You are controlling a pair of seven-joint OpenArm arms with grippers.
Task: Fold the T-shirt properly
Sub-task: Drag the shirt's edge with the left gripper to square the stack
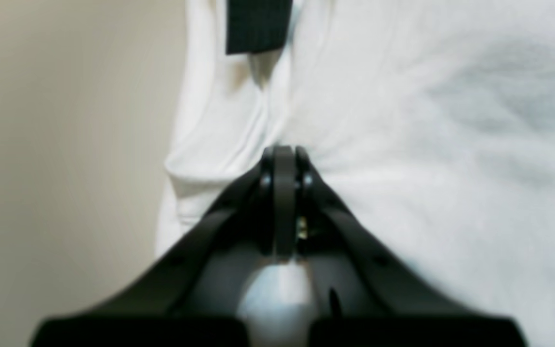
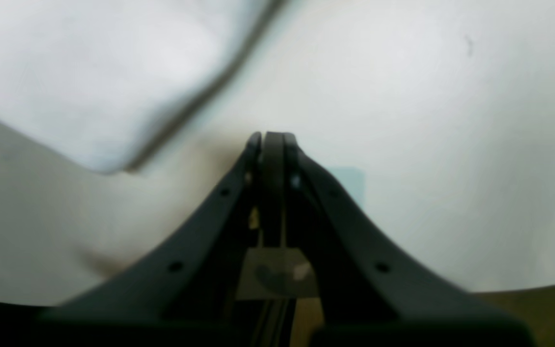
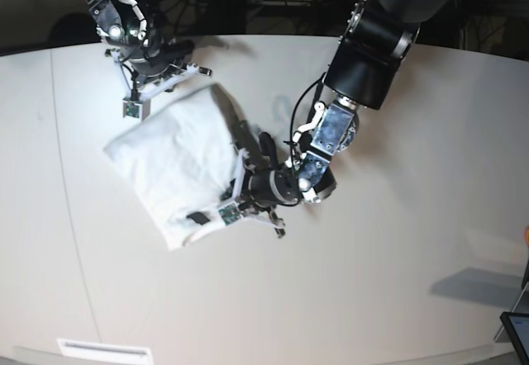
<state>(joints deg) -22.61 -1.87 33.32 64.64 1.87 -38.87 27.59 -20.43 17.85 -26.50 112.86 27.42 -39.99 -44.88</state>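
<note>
The T-shirt (image 3: 169,158) lies folded into a rough white rectangle on the table's left half, plain side up, with its small black tag (image 3: 196,216) near the front edge. In the left wrist view the T-shirt (image 1: 427,144) fills the right side and the tag (image 1: 258,24) shows at the top. My left gripper (image 1: 284,149) is shut and the cloth puckers around its tips; in the base view this left gripper (image 3: 235,188) sits at the shirt's right edge. My right gripper (image 2: 272,136) is shut over bare table with nothing in it. The right gripper (image 3: 186,74) hovers by the shirt's far corner.
The white table (image 3: 388,282) stretches to the right and front of the shirt. A white label (image 3: 103,350) lies at the front edge. A grey shadow and a tablet corner (image 3: 517,328) lie at the far right. Dark cables run behind the table.
</note>
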